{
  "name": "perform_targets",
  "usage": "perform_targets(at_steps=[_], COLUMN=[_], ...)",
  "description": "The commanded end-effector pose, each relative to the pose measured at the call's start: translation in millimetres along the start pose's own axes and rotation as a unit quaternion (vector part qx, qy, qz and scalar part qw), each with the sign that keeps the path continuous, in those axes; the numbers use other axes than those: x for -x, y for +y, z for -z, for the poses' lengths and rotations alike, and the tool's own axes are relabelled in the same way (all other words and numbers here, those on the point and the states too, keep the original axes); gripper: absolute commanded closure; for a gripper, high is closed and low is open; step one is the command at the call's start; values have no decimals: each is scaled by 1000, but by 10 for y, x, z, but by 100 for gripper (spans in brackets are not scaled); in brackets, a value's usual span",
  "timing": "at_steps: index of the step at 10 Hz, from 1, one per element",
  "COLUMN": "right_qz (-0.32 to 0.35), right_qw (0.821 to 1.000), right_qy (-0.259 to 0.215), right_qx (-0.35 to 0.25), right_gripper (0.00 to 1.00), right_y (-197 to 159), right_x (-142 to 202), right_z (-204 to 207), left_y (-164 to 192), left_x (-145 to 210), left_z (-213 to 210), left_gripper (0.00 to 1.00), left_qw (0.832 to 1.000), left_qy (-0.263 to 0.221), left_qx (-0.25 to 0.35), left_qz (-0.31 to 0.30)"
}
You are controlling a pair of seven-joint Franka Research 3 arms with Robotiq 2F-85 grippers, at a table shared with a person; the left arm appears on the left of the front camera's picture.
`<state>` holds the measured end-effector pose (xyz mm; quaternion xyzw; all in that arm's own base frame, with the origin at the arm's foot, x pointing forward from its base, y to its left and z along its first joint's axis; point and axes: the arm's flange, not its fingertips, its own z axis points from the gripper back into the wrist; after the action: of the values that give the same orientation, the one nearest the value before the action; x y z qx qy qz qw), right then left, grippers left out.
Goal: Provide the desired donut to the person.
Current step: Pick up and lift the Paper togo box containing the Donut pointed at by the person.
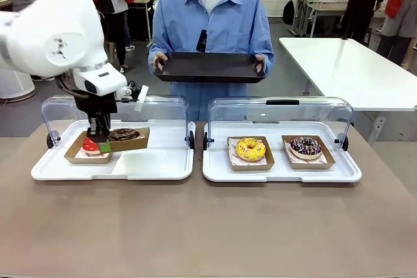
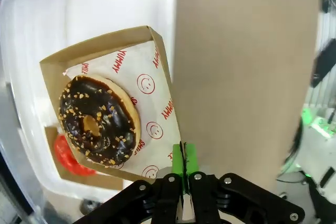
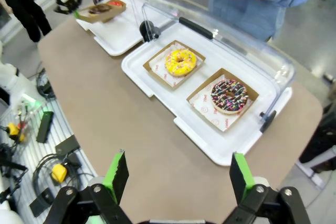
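Note:
A chocolate donut (image 1: pixel 124 135) with nut bits (image 2: pixel 97 121) lies in a brown cardboard tray (image 2: pixel 157 66). My left gripper (image 1: pixel 101 142) (image 2: pixel 184 162) is shut on that tray's near edge and holds it tilted above the left white tray (image 1: pixel 156 164), partly over a red donut (image 1: pixel 90 145) (image 2: pixel 68 158) in its own cardboard tray. The person (image 1: pixel 212 21) stands at the far side holding a dark serving tray (image 1: pixel 208 67) in both hands. Over the table's near side my right gripper (image 3: pixel 178 177) hangs open, nothing between its green pads.
The right white tray (image 1: pixel 280 174) holds a yellow donut (image 1: pixel 251 149) (image 3: pixel 181 62) and a dark sprinkled donut (image 1: pixel 305 146) (image 3: pixel 229 95), each in a cardboard tray. Clear lids (image 1: pixel 280 112) stand open behind both trays. Bare brown tabletop (image 1: pixel 208 226) lies in front.

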<state>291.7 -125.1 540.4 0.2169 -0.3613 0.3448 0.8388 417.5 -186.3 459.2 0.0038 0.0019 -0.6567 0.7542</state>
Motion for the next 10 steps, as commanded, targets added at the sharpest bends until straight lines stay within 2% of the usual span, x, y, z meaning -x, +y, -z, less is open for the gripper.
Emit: perform_targets(at_steps=[1, 3, 6, 10], right_qz=[-5, -5, -5, -5], right_qw=[1000, 1000, 1000, 1000], right_qy=[-12, -12, -12, -12], right_qx=[-8, -8, -8, -8], right_gripper=[0, 0, 0, 0], right_y=[-11, -11, -11, -11], right_x=[-1, -1, -1, -1], right_z=[2, 2, 2, 2], left_y=[-296, -546, -688, -422], left_x=[52, 53, -29, -182], left_z=[-259, -621, -1013, -1314], left_gripper=[100, 100, 100, 100], left_qw=[1000, 999, 999, 999], left_qy=[-15, -35, -37, -46], left_qx=[6, 4, -24, -13], left_qz=[-19, -4, 2, -4])
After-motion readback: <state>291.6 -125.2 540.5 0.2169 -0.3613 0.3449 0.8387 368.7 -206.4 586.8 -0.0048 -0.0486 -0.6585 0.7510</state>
